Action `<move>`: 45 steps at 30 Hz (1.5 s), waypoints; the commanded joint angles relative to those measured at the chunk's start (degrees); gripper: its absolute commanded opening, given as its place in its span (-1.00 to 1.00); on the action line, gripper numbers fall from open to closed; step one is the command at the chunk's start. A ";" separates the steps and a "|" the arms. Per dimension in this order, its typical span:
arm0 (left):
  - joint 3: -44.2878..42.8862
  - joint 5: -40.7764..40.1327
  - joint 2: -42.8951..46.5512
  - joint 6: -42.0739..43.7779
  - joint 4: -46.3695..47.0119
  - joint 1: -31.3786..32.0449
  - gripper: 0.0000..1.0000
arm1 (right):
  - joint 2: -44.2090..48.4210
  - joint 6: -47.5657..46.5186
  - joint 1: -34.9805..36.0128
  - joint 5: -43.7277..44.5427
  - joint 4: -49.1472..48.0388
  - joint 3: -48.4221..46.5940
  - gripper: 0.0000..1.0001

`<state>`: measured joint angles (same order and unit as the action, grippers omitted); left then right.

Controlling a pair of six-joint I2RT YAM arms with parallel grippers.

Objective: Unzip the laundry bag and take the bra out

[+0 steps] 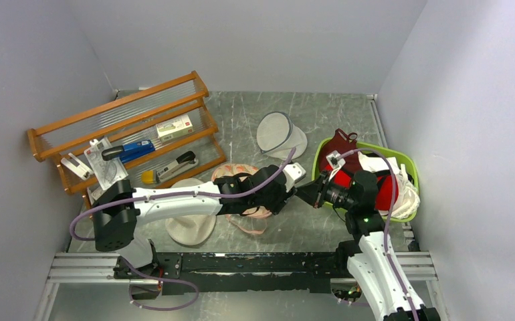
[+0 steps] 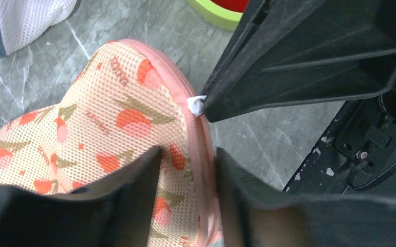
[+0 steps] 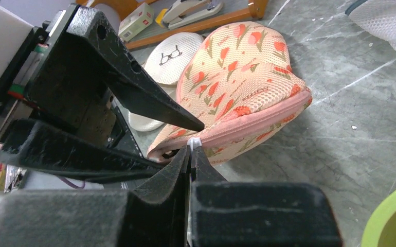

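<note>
The laundry bag (image 1: 236,175) lies at table centre, mostly under my left arm; it is pink mesh with red-orange motifs and a pink zipper rim (image 3: 257,121). My left gripper (image 2: 188,159) is closing on the bag's near edge, with the rim between its fingers (image 3: 134,98). My right gripper (image 3: 191,149) is shut on the small white zipper pull (image 2: 197,105) at the bag's end, tip to tip with my left gripper (image 1: 283,195). The zipper rim I can see looks closed. The orange bra is hidden.
A green basket (image 1: 407,162) with red and white garments stands at right, behind my right gripper (image 1: 303,194). A round white mesh pouch (image 1: 278,134) sits behind the bag. A cream mesh bag with a glasses mark (image 3: 173,51) lies left. A wooden rack (image 1: 128,134) holds a stapler and boxes.
</note>
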<state>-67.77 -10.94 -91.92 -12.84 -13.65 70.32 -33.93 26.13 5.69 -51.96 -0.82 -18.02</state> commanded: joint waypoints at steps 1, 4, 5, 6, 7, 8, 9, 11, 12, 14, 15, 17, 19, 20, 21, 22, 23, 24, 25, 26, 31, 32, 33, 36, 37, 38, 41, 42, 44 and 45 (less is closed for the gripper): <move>-1.61 -3.67 -0.08 0.30 -1.12 -0.03 -0.07 | 0.90 -0.24 0.04 -1.12 1.33 0.57 -1.00; 0.00 -4.52 1.57 0.19 -1.54 -0.14 -0.43 | 0.35 -0.16 0.06 -0.80 0.73 0.68 -1.00; 0.65 -4.75 2.23 0.25 -1.70 -0.09 -0.55 | -0.05 -0.03 0.06 -0.34 0.53 0.73 -1.00; 1.54 -5.16 3.02 0.27 -1.85 -0.10 -0.62 | -0.42 -0.02 0.08 0.39 0.28 0.74 -1.00; 1.93 -5.73 3.87 0.18 -2.16 -0.10 -0.69 | -0.81 0.10 0.10 0.98 -0.08 0.76 -1.00; 2.66 -6.26 4.58 0.14 -2.68 -0.06 -0.77 | -1.39 0.13 0.10 1.45 -0.66 0.92 -1.00; 3.21 -6.78 5.37 0.03 -3.18 -0.05 -0.85 | -1.98 0.40 0.06 2.09 -1.20 1.03 -1.00; 4.29 -7.29 7.10 -0.33 -3.95 -0.10 -0.86 | -3.60 0.75 0.02 3.97 -2.14 1.14 -1.00; 4.88 -7.31 7.97 -0.37 -4.12 -0.10 -0.87 | -4.84 0.72 0.05 4.85 -2.58 1.22 -1.00; 6.09 -7.23 9.82 -0.60 -4.50 -0.06 -0.86 | -6.95 0.75 0.06 6.38 -3.73 1.40 -1.00; 6.72 -6.91 11.14 -0.56 -4.52 -0.09 -0.86 | -8.11 0.81 -0.03 7.00 -4.46 1.53 -1.00; 8.04 -5.83 13.28 -0.60 -4.17 -0.10 -0.86 | -10.73 0.93 0.00 8.13 -6.26 1.83 -1.00; 9.48 -3.77 15.33 -0.29 -3.20 -0.10 -0.86 | -14.00 1.04 -0.04 9.00 -8.32 1.87 -1.00; 10.24 -2.45 16.28 -0.02 -2.55 -0.10 -0.86 | -15.73 1.22 0.01 9.21 -9.55 1.82 -1.00; 10.95 -1.02 17.10 0.40 -1.79 -0.10 -0.86 | -17.48 1.59 0.00 9.20 -11.24 1.83 -1.00; 11.55 0.61 17.88 0.85 -0.96 -0.08 -0.86 | -19.21 2.24 0.01 9.06 -13.31 1.99 -1.00; 12.15 2.18 18.48 1.51 -0.03 -0.09 -0.86 | -21.04 2.85 0.02 9.00 -15.26 2.12 -1.00; 12.64 3.70 18.96 1.86 0.66 -0.10 -0.86 | -22.85 3.46 0.00 8.76 -17.00 2.12 -1.00; 13.14 4.81 19.38 2.01 1.30 -0.02 -0.86 | -24.48 4.04 0.03 8.40 -18.74 2.13 -1.00; 13.60 5.37 19.53 2.20 1.86 -0.01 -0.87 | -25.87 4.54 0.09 7.93 -20.47 2.05 -1.00; 13.50 5.34 17.98 1.82 1.43 -0.01 -0.86 | -27.57 4.41 0.26 7.85 -20.41 1.33 -1.00; 12.94 5.74 17.21 1.85 0.80 -0.01 -0.86 | -26.93 3.74 0.28 8.39 -19.13 1.20 -1.00; 12.65 5.94 16.61 1.85 0.66 -0.01 -0.86 | -26.04 3.15 0.30 9.03 -17.60 1.04 -1.00; 12.28 6.99 15.29 1.86 0.96 -0.01 -0.75 | -22.99 1.58 0.24 10.45 -13.04 0.50 -1.00; 12.06 7.05 14.94 1.75 1.02 0.03 -0.54 | -21.43 1.27 0.26 10.95 -11.59 0.19 -1.00; 11.82 7.06 14.67 1.62 1.11 -0.01 -0.26 | -20.11 1.07 0.28 11.24 -10.17 -0.12 -0.98; 10.91 7.40 14.78 1.80 1.82 -0.14 0.45 | -16.72 0.35 0.20 12.64 -5.78 -1.75 -0.74; 10.41 7.43 15.11 1.85 1.89 -0.28 0.55 | -15.86 -0.08 0.22 13.53 -4.38 -2.42 -0.69; 8.69 8.26 15.65 2.12 1.46 -1.23 0.66 | -14.51 -1.08 0.23 14.96 -1.39 -4.04 -0.63; 7.45 8.73 15.94 2.32 0.76 -2.10 0.69 | -13.98 -1.48 0.24 15.81 0.17 -4.91 -0.60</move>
<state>-55.09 -5.19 -77.19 -11.14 -13.26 69.89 -50.35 27.53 6.09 -40.60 -7.11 -19.00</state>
